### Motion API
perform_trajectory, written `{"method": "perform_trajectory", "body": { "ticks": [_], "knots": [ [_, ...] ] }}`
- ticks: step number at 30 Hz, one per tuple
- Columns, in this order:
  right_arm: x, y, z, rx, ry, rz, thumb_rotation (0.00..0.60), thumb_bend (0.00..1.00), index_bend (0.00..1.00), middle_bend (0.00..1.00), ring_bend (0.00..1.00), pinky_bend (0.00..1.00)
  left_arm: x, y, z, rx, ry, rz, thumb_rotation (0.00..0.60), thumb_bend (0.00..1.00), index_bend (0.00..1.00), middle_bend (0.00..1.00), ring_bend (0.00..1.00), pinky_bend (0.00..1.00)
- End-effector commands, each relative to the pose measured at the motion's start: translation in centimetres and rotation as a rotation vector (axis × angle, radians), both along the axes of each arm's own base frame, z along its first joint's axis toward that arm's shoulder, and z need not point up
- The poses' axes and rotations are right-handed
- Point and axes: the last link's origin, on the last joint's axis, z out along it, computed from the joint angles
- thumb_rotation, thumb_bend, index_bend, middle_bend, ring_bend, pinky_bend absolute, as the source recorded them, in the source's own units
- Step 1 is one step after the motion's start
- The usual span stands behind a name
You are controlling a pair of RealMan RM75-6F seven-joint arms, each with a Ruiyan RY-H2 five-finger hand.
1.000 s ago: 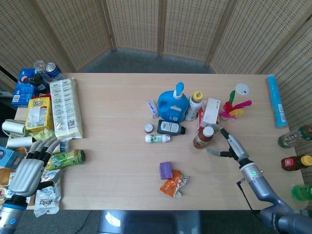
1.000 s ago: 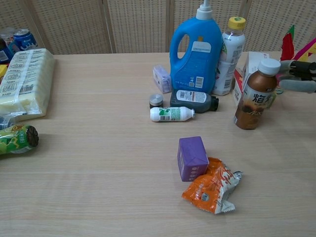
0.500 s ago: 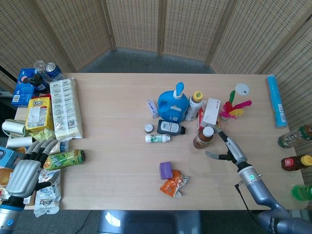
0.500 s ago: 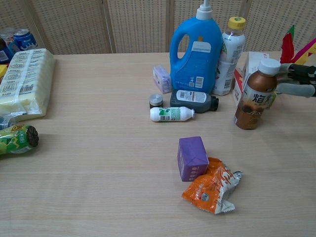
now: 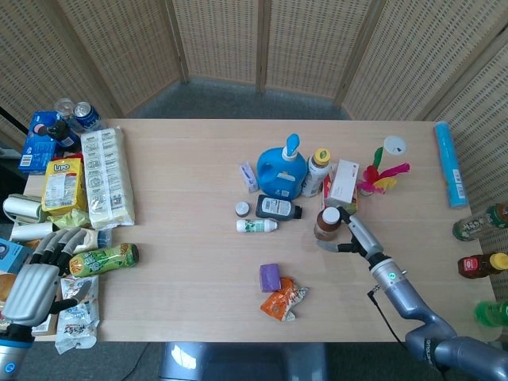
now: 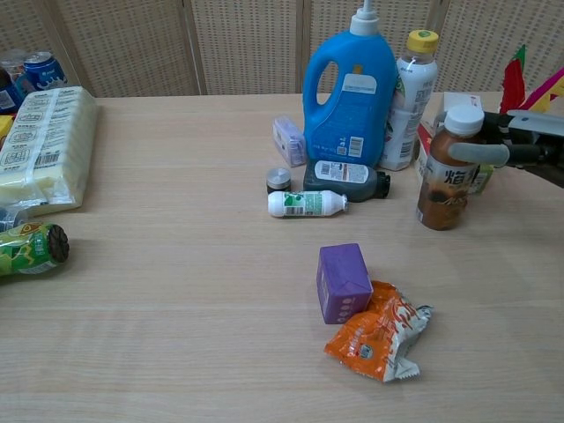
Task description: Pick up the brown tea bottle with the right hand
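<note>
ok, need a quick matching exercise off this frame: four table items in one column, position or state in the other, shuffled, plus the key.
Column 1
1. brown tea bottle with white cap
2. small white bottle with green label
3. purple box
4. big blue plastic detergent jug

Column 2
A. lying on its side
B. upright at the back, beside a yellow-capped bottle
C. touching the orange snack packet
D. upright, right robot hand at it

Pairs: 1-D, 2-A, 3-C, 4-B
</note>
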Motion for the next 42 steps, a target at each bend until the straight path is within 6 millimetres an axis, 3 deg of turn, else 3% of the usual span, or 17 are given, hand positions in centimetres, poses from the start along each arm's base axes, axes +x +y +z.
{"method": "perform_trajectory", "body": {
  "ticks": [1, 10, 20, 25, 28, 42],
  "knots": [
    [0.0, 0.1, -0.2, 0.001, -0.001, 0.001, 0.379, 0.12, 0.0, 0.0, 0.0, 0.0, -0.1, 0.0, 0.0, 0.001, 0.0, 0.002, 0.6, 0.38, 0.0, 0.0, 0.0, 0.0],
    [-0.8, 0.6, -0.4, 0.012, 0.003, -0.026, 0.381, 0.12, 0.0, 0.0, 0.0, 0.0, 0.0, 0.3, -0.3, -0.008, -0.003, -0.003, 0.6, 0.37, 0.0, 0.0, 0.0, 0.0],
    [-1.2, -0.6, -1.9, 0.018, -0.012, -0.06, 0.379, 0.12, 0.0, 0.0, 0.0, 0.0, -0.2, 0.2, -0.2, -0.003, 0.003, 0.006, 0.6, 0.37, 0.0, 0.0, 0.0, 0.0],
    [-1.2, -0.8, -2.5, 0.013, -0.022, -0.061, 0.464, 0.14, 0.0, 0.0, 0.0, 0.0, -0.3, 0.0, 0.2, 0.007, 0.008, 0.015, 0.6, 0.37, 0.0, 0.0, 0.0, 0.0],
    [-1.3, -0.8, -2.6, 0.004, -0.024, -0.064, 0.515, 0.14, 0.0, 0.07, 0.0, 0.0, -0.2, 0.0, 0.2, 0.007, 0.009, 0.015, 0.6, 0.37, 0.0, 0.0, 0.0, 0.0],
    [-2.3, 1.0, -1.2, -0.022, -0.029, -0.087, 0.522, 0.15, 0.0, 0.09, 0.0, 0.0, 0.0, 0.3, -0.2, -0.003, 0.003, 0.002, 0.6, 0.38, 0.0, 0.0, 0.0, 0.0]
  ]
}}
